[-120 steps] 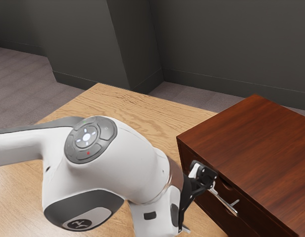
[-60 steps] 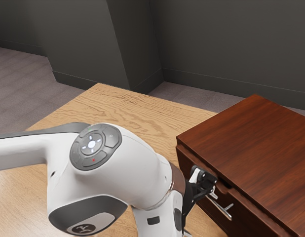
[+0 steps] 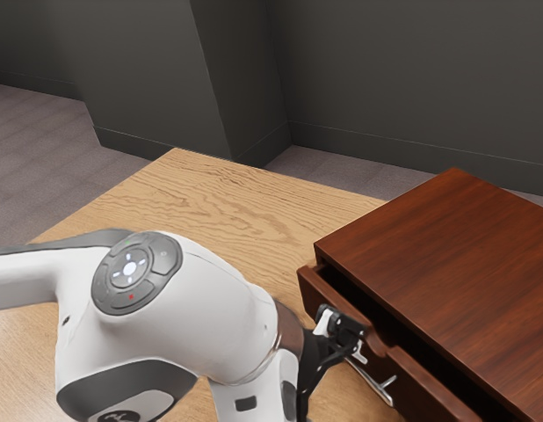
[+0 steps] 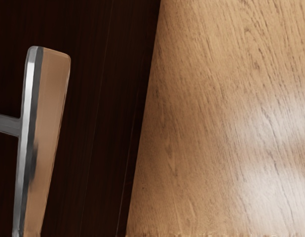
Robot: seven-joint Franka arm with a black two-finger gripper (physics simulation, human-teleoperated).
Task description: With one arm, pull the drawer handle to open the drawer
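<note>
Drawer (image 3: 340,303) partly out; handle (image 4: 38,148) bar horizontal, parallel to drawer front.

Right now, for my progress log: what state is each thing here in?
drawer: partly open, standing out from the cabinet front.
handle: gripped near one end.
claw: shut on the handle.
cabinet: upright on the table.

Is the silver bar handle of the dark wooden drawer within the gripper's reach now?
Probably yes: the gripper sits right at the silver bar handle, with nothing between them.
</note>
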